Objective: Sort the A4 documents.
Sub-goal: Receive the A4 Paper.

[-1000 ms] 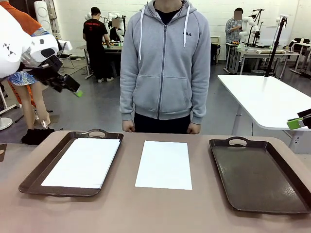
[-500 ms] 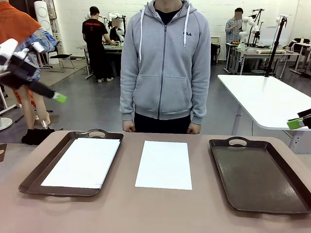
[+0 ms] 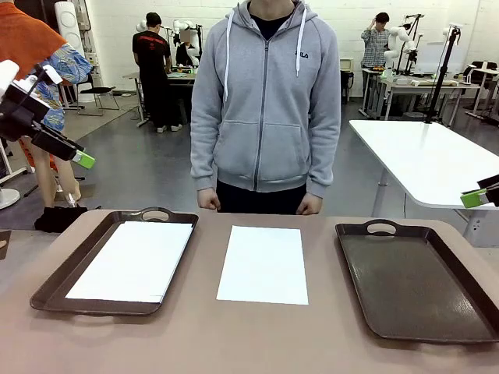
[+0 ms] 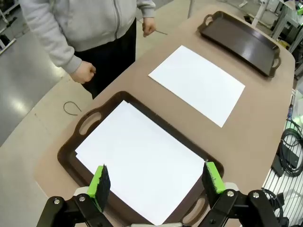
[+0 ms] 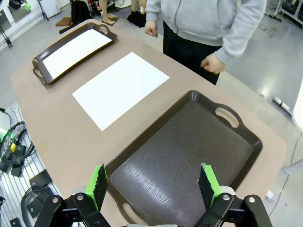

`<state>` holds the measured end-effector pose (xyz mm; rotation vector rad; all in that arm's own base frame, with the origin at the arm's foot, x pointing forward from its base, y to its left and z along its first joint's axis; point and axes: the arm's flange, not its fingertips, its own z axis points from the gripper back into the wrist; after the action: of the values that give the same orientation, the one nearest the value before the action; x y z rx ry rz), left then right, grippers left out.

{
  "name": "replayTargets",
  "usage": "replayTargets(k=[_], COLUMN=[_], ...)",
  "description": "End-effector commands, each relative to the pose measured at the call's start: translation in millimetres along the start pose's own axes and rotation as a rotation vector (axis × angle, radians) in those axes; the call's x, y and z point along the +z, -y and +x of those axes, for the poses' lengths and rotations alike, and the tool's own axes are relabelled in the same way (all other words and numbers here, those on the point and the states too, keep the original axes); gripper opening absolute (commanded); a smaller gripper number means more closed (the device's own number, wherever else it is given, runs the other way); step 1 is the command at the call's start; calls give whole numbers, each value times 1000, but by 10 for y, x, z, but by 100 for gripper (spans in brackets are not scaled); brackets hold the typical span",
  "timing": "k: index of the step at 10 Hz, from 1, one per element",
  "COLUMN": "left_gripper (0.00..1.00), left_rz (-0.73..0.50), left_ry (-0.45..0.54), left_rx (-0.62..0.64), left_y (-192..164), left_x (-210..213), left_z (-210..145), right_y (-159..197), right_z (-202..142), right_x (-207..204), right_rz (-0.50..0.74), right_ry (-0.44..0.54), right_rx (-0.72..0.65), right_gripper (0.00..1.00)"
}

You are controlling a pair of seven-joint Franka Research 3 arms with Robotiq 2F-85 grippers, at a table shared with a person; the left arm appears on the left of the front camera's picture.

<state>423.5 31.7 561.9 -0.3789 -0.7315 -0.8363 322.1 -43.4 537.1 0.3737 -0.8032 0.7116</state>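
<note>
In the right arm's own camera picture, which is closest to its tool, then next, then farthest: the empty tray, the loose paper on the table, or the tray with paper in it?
1. Empty tray, right beneath the right tool.
2. Loose paper, mid-table.
3. Tray with paper, far end.

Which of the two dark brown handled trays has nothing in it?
The dark brown tray on the robot's right; the left tray holds a white paper sheet.

The front view faces the person (image 3: 265,101) across the table (image 3: 257,335), while both wrist views look steeply down, sharing the centre sheet (image 4: 197,83).
</note>
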Motion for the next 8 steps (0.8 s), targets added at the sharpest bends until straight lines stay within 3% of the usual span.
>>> replayTargets(k=[1,7,8], left_gripper=[100,100,100], left_rz=[-6,-64,-25], left_ry=[26,45,19], left_rx=[-3,76,37], left_y=[22,-21,19], left_x=[-26,-74,-46], left_z=[-114,-87,-66], right_y=[7,7,7], right_z=[-4,-4,-4], right_x=[-31,-31,-31], right_rz=[25,25,25], right_ry=[13,13,13], right_rx=[3,3,3], right_gripper=[100,100,100])
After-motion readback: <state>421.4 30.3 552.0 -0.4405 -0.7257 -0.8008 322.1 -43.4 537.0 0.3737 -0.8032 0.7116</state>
